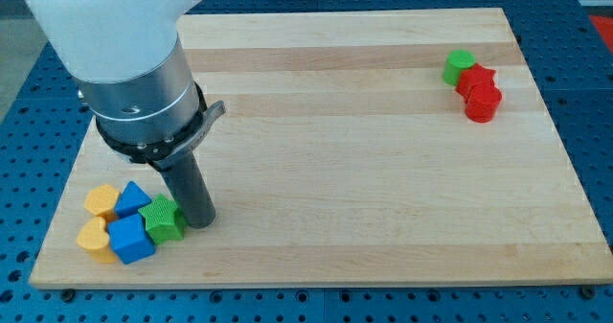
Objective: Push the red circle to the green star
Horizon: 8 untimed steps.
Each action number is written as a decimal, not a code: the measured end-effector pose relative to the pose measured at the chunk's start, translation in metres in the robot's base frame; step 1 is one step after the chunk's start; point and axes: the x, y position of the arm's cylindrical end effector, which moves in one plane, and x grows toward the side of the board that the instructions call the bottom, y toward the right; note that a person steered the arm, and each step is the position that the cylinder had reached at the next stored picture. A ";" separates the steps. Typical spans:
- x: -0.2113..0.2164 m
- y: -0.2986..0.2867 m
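- At the near left corner of the wooden board (316, 218), my tip (201, 223) rests on the surface, touching or just beside the right edge of the green star (163, 219).
- The tool is a plain rod with nothing to open or close; it grips nothing and presses on no block that I can be sure of.
- Left of the green star lie a blue triangle (132, 197), a blue cube (130, 239), an orange block (100, 200) and an orange heart (93, 235), all packed close together.
- The red circle (482, 103) sits at the far right, well apart from my tip, touching another red block (476, 79) with a green block (459, 66) just beyond that.
- Which of the two red pieces is the round one is hard to tell; I take the nearer one.
- It looks small, stiff and light, likely to slide easily on smooth wood and to roll off a glancing push.
- Best contact, I judge, is its right far side, centred, so it travels left and nearer without dragging its neighbours.
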 end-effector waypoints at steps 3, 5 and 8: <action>-0.002 0.259; -0.066 0.410; -0.196 0.387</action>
